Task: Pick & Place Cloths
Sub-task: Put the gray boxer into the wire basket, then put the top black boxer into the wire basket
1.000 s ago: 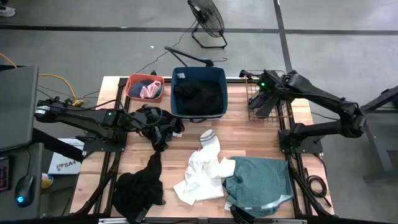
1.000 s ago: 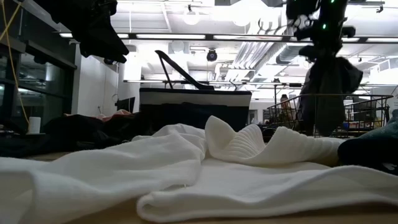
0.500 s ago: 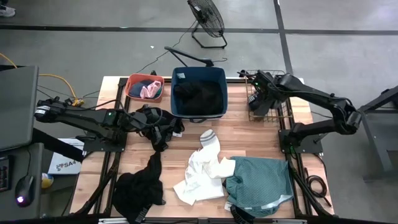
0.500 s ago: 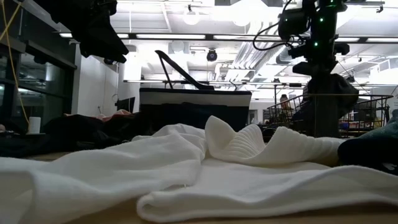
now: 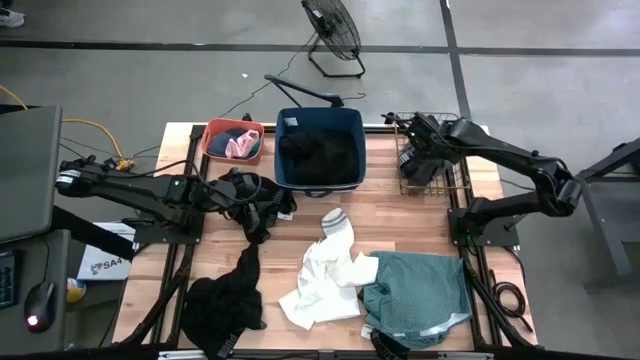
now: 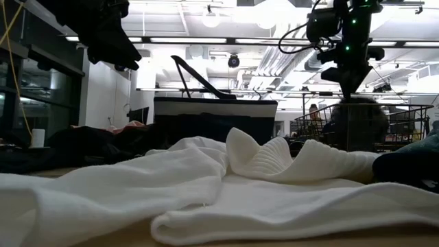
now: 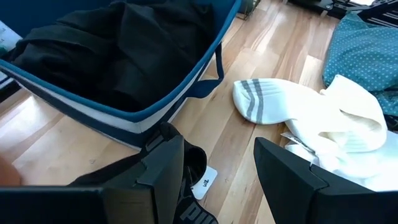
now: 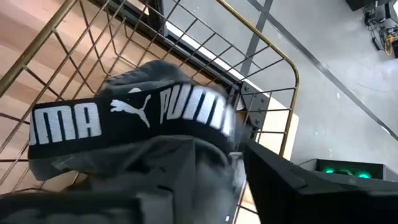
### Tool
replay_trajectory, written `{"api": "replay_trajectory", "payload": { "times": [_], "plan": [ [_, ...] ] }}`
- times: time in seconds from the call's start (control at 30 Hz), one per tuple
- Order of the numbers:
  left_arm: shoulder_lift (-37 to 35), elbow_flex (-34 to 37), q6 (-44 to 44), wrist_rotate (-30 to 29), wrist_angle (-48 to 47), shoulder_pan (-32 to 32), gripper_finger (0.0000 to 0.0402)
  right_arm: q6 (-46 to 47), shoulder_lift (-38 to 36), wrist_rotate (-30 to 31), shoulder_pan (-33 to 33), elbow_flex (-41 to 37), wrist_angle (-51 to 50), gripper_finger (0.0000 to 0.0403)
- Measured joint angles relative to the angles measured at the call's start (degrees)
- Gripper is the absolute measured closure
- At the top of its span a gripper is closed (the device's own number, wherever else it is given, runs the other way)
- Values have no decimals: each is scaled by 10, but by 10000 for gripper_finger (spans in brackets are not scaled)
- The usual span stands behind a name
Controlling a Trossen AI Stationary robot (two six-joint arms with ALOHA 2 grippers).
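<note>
My right gripper (image 5: 420, 155) (image 6: 348, 86) hangs open over the wire basket (image 5: 455, 190) at the table's far right. A dark garment with a PUMA waistband (image 8: 137, 118) (image 6: 357, 120) lies in that basket, just below the fingers. My left gripper (image 5: 250, 200) (image 7: 217, 155) hovers left of centre, near the navy tub (image 5: 285, 150). Its fingers stand apart, with nothing hanging from it. On the near half of the table lie a black cloth (image 5: 225, 300), white cloths (image 5: 325, 275) and a teal cloth (image 5: 415, 290). My left gripper is empty, above a black cloth (image 7: 189, 183). Bare wood shows between the two fingers. The cloth lies slack below the gripper, on the table.
The navy tub at the far centre holds black cloths (image 5: 318, 152). The orange basin (image 5: 210, 130) to its left holds pink and dark pieces. A white sock (image 5: 337, 222) lies mid-table. Bare wood shows between the tub and the wire basket. A fan stands on the floor beyond the table.
My right gripper came down over the wire basket and shifted slightly toward the table's left. The dark garment, which hung below its fingers, has dropped into the basket and lies there free of the gripper.
</note>
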State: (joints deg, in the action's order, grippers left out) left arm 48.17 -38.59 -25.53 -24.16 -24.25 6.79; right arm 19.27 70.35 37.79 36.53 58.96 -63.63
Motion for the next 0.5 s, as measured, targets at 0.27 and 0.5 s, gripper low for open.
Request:
{"api": "replay_trajectory", "payload": {
  "times": [0.27, 0.5],
  "plan": [
    [0, 0, -27, -7, -26, 0, 211, -15, -42, 1, 0, 0, 14, 183],
    [5, 0, -119, -36, -137, 0, 211, -14, -96, -149, -19, 0, 17, 145]
  ]
}}
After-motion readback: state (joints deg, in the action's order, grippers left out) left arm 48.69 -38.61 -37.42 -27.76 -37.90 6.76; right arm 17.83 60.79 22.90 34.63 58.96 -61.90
